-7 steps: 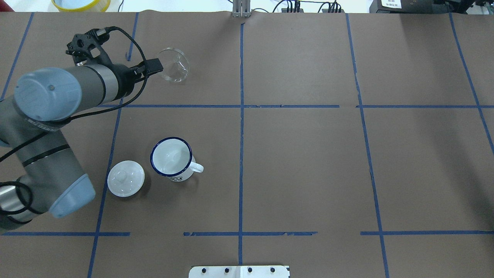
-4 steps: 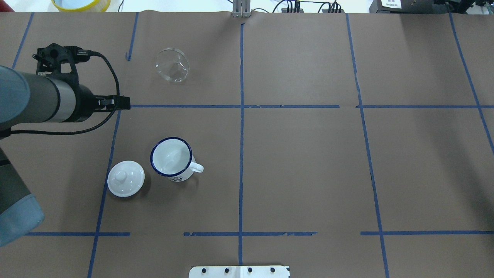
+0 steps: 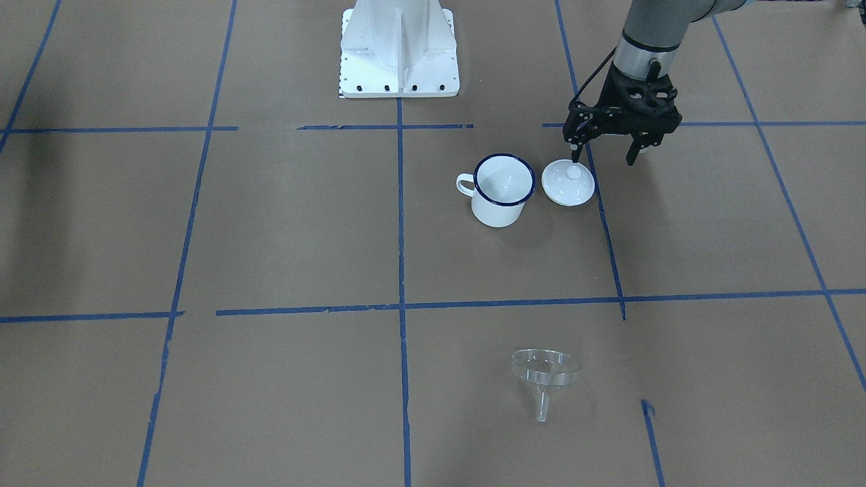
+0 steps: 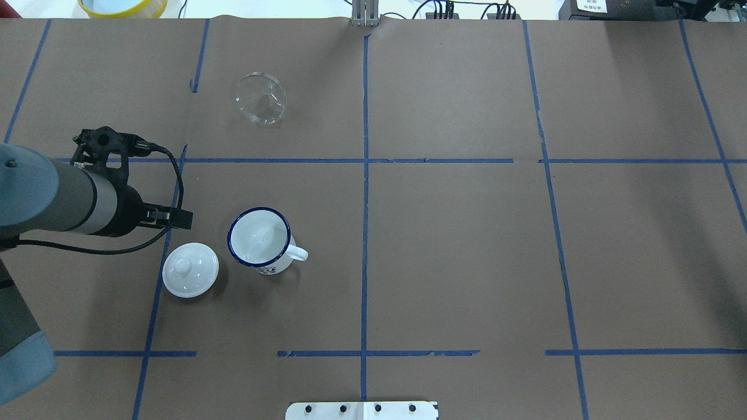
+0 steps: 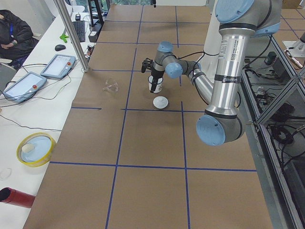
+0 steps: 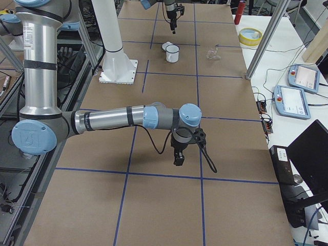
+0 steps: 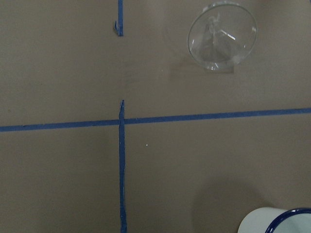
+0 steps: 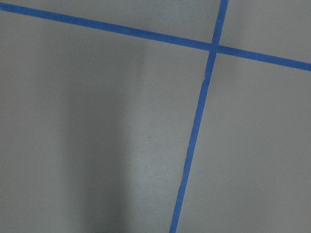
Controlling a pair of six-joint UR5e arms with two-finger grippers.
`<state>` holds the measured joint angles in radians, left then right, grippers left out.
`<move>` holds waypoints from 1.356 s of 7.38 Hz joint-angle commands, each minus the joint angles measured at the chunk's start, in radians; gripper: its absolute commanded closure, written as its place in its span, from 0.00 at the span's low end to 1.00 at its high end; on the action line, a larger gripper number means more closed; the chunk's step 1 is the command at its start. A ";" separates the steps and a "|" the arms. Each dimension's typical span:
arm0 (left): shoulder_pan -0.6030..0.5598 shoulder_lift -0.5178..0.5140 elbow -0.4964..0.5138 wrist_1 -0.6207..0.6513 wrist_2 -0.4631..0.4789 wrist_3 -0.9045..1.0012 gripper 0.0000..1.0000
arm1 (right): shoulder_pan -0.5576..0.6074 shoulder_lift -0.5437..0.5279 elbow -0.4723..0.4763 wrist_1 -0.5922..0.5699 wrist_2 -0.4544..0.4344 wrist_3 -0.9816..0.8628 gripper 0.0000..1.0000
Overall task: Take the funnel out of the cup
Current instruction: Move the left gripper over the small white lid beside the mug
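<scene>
While the funnel [image 4: 261, 106] lies well apart from the cup [image 4: 259, 239], whose dark print is unreadable, the left gripper [image 3: 602, 159] hangs spread and empty; whether the right gripper [image 6: 178, 160] is spread, I cannot tell.

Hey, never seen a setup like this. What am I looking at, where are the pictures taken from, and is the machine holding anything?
A two-armed robot stands at a table covered in brown paper and blue tape. The pictures come from overhead, from across the table, from each end, and from each wrist. On it stand an empty white enamel mug with a dark blue rim and, beside it, a white round lid with a knob. A small clear funnel lies on its side, well apart. The left gripper hangs open and empty near the lid. The right gripper shows only from the side; open or shut, I cannot tell.
</scene>
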<state>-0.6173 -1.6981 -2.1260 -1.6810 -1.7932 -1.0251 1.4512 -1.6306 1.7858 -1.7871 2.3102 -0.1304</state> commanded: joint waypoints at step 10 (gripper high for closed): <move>0.142 0.057 0.143 -0.206 0.005 -0.116 0.06 | 0.000 0.000 0.001 0.000 0.000 0.000 0.00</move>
<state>-0.4747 -1.6409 -1.9849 -1.8874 -1.7883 -1.1405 1.4512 -1.6302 1.7867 -1.7871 2.3102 -0.1304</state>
